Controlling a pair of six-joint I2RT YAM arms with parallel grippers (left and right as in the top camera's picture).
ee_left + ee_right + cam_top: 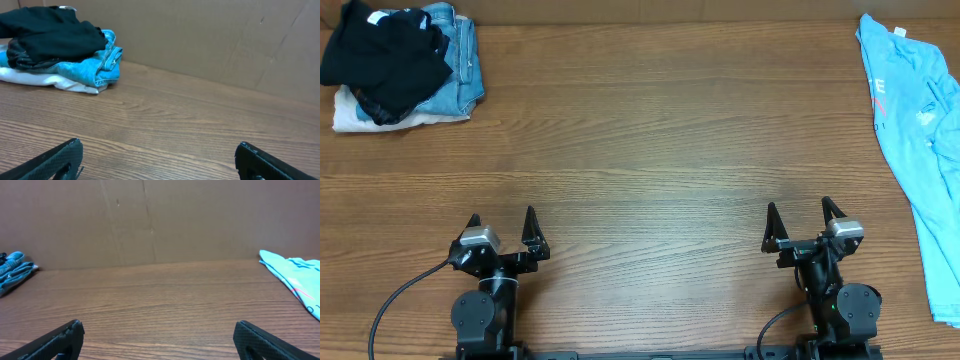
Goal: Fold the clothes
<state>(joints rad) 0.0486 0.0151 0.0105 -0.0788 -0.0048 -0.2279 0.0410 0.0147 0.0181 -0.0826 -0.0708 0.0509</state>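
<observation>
Both arms are sitting well above the table. The left gripper is holding its jaws spread wide with nothing between them. The right gripper is doing the same, gaping and empty. The light-blue T-shirt is lying rumpled, well off to the right of the right gripper and stretching ahead of it, untouched. Far ahead and left of the left gripper, a black garment is resting on blue jeans and something white.
</observation>
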